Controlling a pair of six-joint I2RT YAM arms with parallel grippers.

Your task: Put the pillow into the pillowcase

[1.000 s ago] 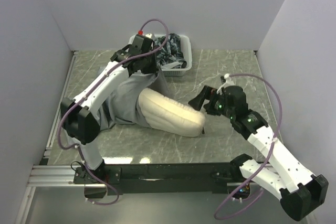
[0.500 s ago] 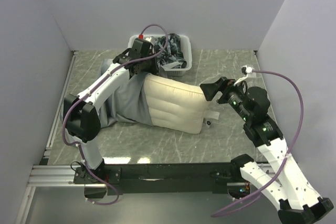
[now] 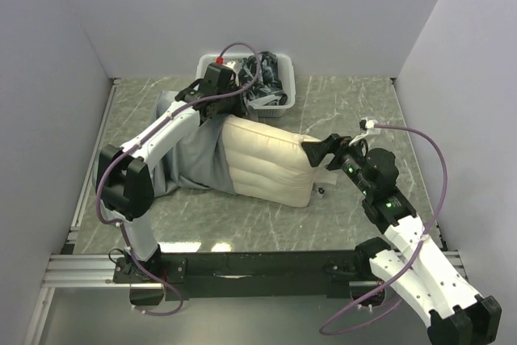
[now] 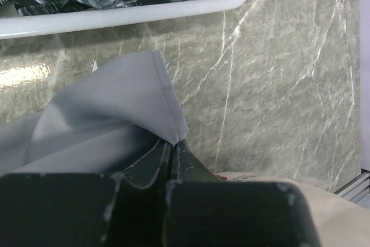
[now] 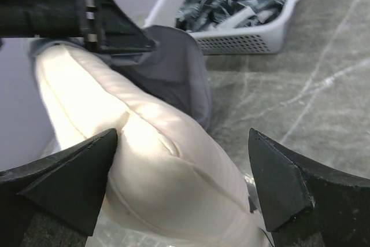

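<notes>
Pillow [image 3: 266,163] lies on the worktop [image 3: 347,111], one end inside the grey pillowcase [image 3: 194,159]. It looks soft, light and squashy, so I would grab its bare end. My left pincer [image 4: 173,143] pinches the pillowcase edge; my right pincer [image 5: 182,137] is wide apart at that end.

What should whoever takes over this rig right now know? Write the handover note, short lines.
Left gripper: shut on the hem corner of the wrinkled grey fabric pillowcase, holding its mouth edge up.
Right gripper: open, fingers either side of the near end of the cream-white quilted rectangular pillow.
Done: the pillow's far end sits at the case's mouth, with grey fabric draped over one corner.
Left to do: most of the pillow lies outside. Likely next: push it in from the right, then draw the case over it.
</notes>
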